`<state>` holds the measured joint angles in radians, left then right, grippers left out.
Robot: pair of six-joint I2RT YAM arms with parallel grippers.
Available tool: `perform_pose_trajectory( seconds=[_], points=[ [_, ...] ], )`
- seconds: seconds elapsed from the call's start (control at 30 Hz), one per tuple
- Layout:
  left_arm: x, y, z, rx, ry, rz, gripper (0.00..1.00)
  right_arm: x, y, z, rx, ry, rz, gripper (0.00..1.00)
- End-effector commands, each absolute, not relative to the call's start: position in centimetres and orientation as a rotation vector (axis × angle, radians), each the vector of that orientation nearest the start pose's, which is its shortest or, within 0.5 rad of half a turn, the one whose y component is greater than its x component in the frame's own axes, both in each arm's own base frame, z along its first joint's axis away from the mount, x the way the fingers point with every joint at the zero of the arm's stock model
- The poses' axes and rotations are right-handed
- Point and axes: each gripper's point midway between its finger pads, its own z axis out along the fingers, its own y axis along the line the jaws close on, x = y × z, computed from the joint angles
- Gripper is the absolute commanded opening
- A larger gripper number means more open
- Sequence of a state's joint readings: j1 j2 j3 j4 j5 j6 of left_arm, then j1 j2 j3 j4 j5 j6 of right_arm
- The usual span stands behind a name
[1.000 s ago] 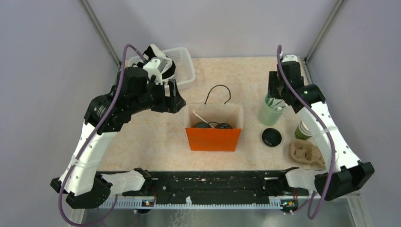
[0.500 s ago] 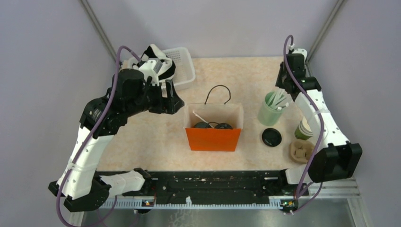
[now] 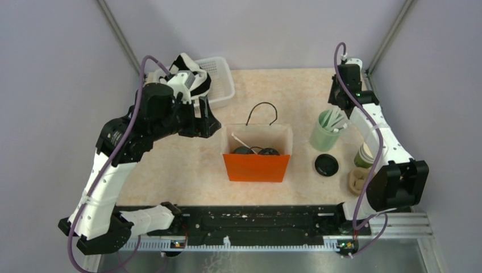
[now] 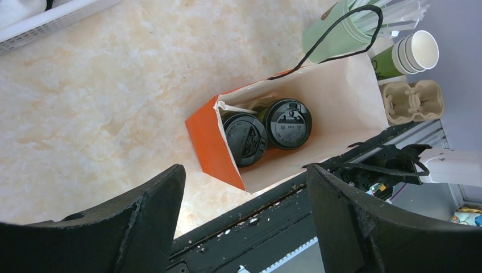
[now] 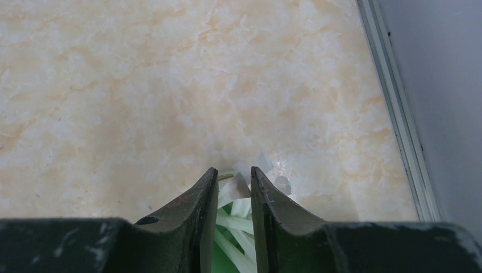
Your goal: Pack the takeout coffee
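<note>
The two lidded cups (image 4: 266, 131) stand side by side in the orange bag (image 4: 206, 149) at the frame centre, so the straw step seems to be in hand. The right gripper (image 5: 235, 170) has its jaws nearly closed around the white straws (image 5: 240, 186); whether they pinch one I cannot tell. The left gripper (image 4: 245, 173) has its jaws wide open and empty. The next move calls for lifting one straw straight up.

Plain lilac-grey walls (image 3: 51, 62) and two metal posts (image 3: 120, 41) enclose an evenly lit cream marbled counter (image 3: 182, 165), black rail (image 3: 256, 219) along its near edge.
</note>
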<state>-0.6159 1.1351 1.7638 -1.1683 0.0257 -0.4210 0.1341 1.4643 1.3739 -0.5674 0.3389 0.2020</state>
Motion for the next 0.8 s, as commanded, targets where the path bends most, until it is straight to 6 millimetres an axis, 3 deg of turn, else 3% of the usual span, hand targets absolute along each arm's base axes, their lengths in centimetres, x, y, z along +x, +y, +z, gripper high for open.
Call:
perform_pose_trajectory(
  seconds=[0.0, 0.17, 0.3, 0.4, 0.5, 0.63, 0.77],
  points=[
    [20.8, -17.0, 39.1, 0.22, 2.144, -0.629, 0.84, 42.0, 0.1, 24.0, 0.246, 2.139, -0.196, 0.23],
    [21.0, -17.2, 39.1, 0.231, 2.144, -0.627, 0.84, 41.6, -0.1, 25.4, 0.218, 2.122, -0.208, 0.0],
    [21.1, -17.5, 39.1, 0.244, 2.141, -0.632, 0.84, 39.9, 0.0, 29.2, 0.189, 2.096, -0.184, 0.0],
    [21.3, -17.6, 39.1, 0.252, 2.138, -0.633, 0.85, 37.6, 1.0, 33.7, 0.142, 2.03, -0.093, 0.0],
    [21.5, -17.8, 38.9, 0.261, 2.137, -0.635, 0.85, 34.5, 2.4, 38.5, 0.068, 1.924, 0.024, 0.0],
    [21.6, -18.1, 38.9, 0.273, 2.13, -0.648, 0.85, 29.4, 6.9, 44.7, -0.224, 1.652, 0.255, 0.0],
    [21.7, -18.3, 38.8, 0.285, 2.129, -0.653, 0.85, 21.4, 12.5, 50.9, -0.568, 1.308, 0.51, 0.0]
  ],
)
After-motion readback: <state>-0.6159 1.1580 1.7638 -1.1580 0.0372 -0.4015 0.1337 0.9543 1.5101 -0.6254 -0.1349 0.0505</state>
